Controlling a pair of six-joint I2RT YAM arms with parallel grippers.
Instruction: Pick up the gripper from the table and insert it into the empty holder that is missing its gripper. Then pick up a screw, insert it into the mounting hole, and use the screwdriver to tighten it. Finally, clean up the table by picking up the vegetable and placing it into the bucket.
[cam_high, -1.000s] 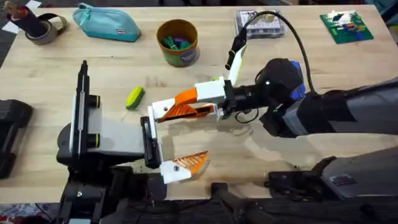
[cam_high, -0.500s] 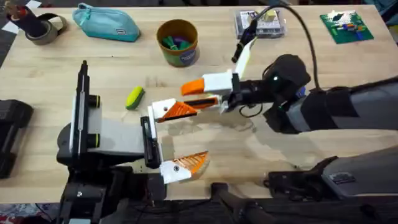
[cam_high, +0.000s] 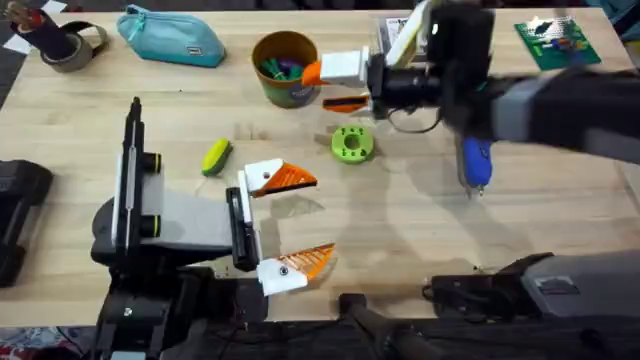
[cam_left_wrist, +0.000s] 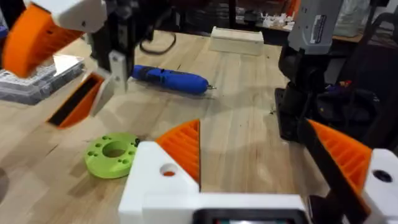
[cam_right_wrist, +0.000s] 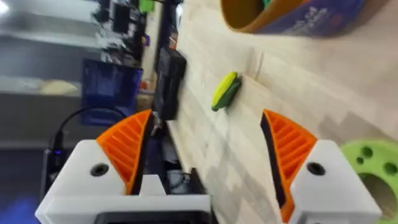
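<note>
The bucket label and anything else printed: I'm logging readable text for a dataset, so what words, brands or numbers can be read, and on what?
None can be read.
Bucket: purple label, print too blurred.
Teal pouch: small dark tag, too small.
Clear box: label too small.
Green board: coloured parts, no legible marks.

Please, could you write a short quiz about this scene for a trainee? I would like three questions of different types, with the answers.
1. True or false: the vegetable lies inside the bucket.
2. The handle of the screwdriver is: A) red, B) blue, C) black.
3. Fill in: the right claw stands ___, with nothing between its fingers.

Key: 1 false, it lies on the table; 2 B; 3 open.
</note>
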